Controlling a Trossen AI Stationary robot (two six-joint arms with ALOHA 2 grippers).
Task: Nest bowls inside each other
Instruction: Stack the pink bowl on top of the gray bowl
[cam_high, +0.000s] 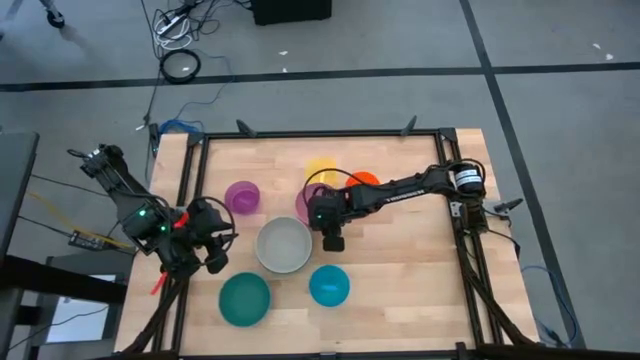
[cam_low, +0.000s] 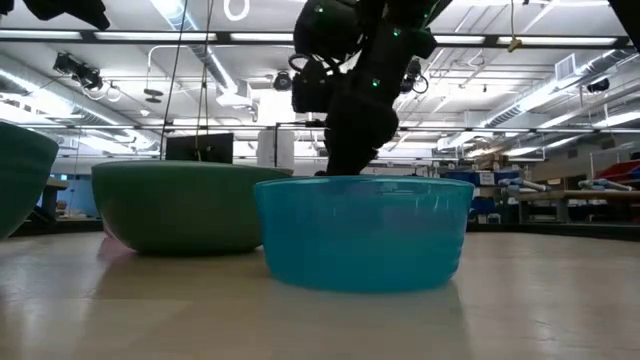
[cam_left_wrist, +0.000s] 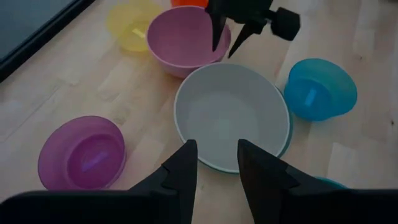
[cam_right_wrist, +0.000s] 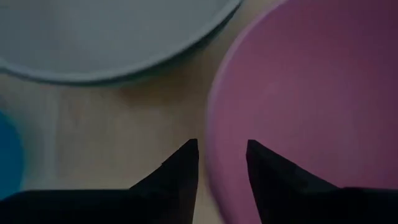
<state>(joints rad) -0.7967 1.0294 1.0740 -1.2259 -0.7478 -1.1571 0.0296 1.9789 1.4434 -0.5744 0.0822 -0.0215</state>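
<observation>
Pale wooden surface (cam_high: 400, 270) carries the bowls scattered about a grey-white bowl (cam_high: 284, 246), which sits inside a sage green one at centre. From it, a purple bowl (cam_high: 242, 196) lies at ten o'clock, a teal bowl (cam_high: 245, 299) at seven, a blue bowl (cam_high: 329, 286) at five. A pink bowl (cam_left_wrist: 186, 38) sits at one o'clock, with yellow (cam_high: 321, 168) and orange (cam_high: 365, 181) bowls beyond it. The right claw (cam_right_wrist: 222, 163) hangs over the pink bowl's near rim, its fingers parted and gripping nothing. The left claw (cam_left_wrist: 217, 163) waits at nine o'clock, pointing at the grey-white bowl, likewise parted and empty.
</observation>
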